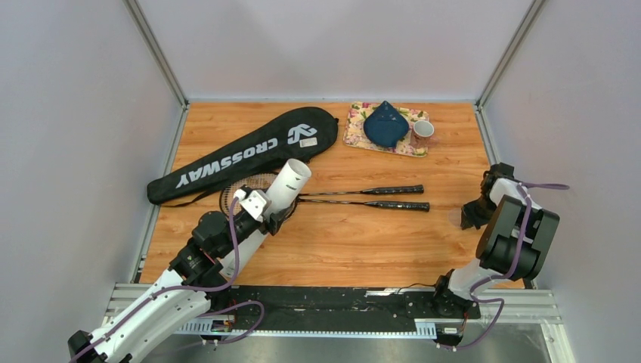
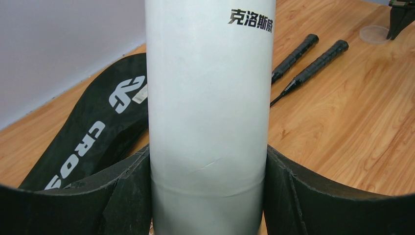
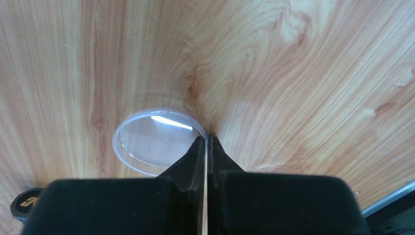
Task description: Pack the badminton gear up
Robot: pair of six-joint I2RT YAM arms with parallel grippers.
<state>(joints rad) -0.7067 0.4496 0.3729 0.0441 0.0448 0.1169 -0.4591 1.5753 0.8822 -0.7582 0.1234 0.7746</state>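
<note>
So the white tube (image 1: pixel 289 184) is clamped in our left gripper (image 2: pixel 208 196), jaws wrapped snug round its lower half. It's tilted up off the table with the open end pointing toward the back. Black Chinese characters, 克洛斯威, are printed near the top in the left wrist view.

Right under the tube are the heads of the two rackets (image 1: pixel 401 206). Their shafts run side by side to the right and the black grips end about mid-table. Just behind them is the long black cover (image 1: pixel 242 155), lying diagonally. Its narrow end is close to the left wall and its wide end is near the tray. It says "CROSSWAY" in big white letters next to a white logo, and there's a small tag by the logo that we can't read.

Our right gripper (image 3: pixel 206 142) sits over by the right edge of the table (image 1: pixel 363 242), closed down to a hairline gap. Its tips are right at the rim of a clear round lid (image 3: pixel 151 142) lying flat on the wood. We can't tell if the rim is actually pinched.

At the back edge there's a floral tray (image 1: pixel 355 136) with a blue cloth (image 1: pixel 385 125) and a cup (image 1: pixel 423 132). Grey walls box in the left, back and right. The bare wood is mostly in the middle and front, between the two arms.
</note>
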